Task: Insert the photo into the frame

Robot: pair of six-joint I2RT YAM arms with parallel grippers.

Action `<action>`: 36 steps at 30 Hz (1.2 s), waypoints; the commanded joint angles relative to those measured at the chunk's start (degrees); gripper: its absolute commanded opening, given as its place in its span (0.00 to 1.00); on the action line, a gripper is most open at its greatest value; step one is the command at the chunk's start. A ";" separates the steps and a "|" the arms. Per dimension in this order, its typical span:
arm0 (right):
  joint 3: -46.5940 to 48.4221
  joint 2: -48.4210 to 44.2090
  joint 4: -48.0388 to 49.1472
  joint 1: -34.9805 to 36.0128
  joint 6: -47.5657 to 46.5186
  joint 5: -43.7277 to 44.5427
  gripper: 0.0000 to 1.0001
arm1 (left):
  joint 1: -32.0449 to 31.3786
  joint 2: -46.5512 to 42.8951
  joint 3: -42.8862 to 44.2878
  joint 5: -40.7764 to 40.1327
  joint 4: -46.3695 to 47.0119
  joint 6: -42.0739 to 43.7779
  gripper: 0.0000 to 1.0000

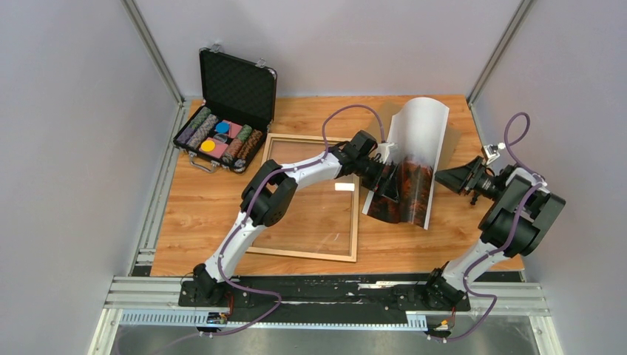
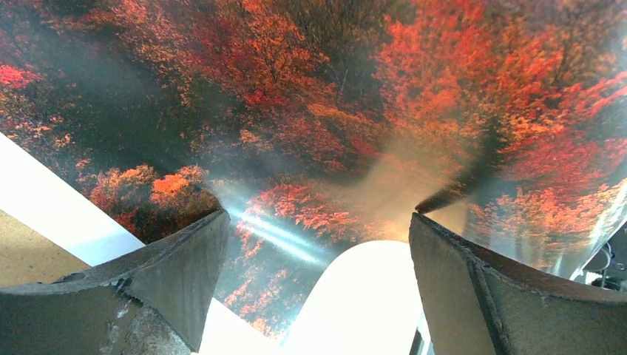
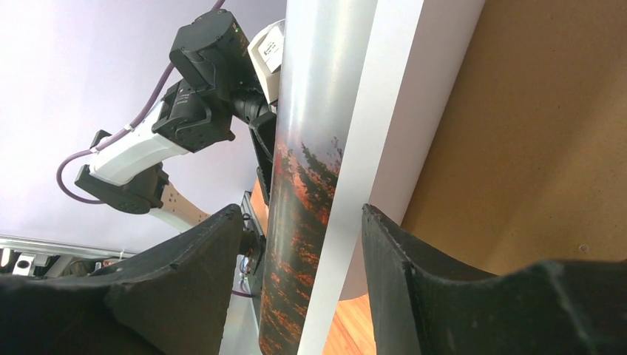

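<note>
**Photo curled right of frame; both claws open**

The photo (image 1: 414,159) stands bowed off the surface (image 1: 214,214), just right of the frame (image 1: 356,222). Its long axis runs near to far, with trees near, sky far and the print facing left. The left claw (image 2: 318,222) gapes wide at the print, probably steadying it. The right claw (image 3: 303,214) straddles the right edge, jaws apart.

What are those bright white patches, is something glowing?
Likely reflections: top external, a white glare spot on the clear pane inside the frame; left wrist, pale streaks across the glossy photo; right wrist, the curled photo's upper part shines silvery.
</note>
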 commanded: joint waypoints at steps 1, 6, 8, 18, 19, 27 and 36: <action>2.07 -1.03 0.08 0.22 -2.06 -5.90 0.58 | -0.51 -1.19 -1.36 -2.72 -4.55 1.41 1.00; 4.78 1.77 -9.59 0.99 -10.30 -7.67 0.58 | -0.55 -1.04 -1.19 -2.88 -4.72 1.56 1.00; 7.88 5.01 -21.90 1.43 -21.93 -8.92 0.58 | -0.58 -1.07 -1.22 -2.92 -4.81 1.71 1.00; 9.33 7.12 -26.57 2.09 -27.40 -10.05 0.54 | -0.58 -1.03 -1.19 -3.54 -5.14 2.14 1.00; 9.21 6.79 -26.57 2.23 -27.37 -10.05 0.54 | -0.53 -1.00 -1.23 -3.46 -5.14 2.08 1.00; 9.95 2.74 -26.55 3.46 -24.47 -10.12 0.55 | -0.57 -1.14 -1.17 -3.72 -5.32 2.10 1.00; 10.35 -1.38 -26.50 5.77 -20.52 -11.12 0.58 | -0.51 -1.37 -1.30 -3.83 -5.43 2.21 1.00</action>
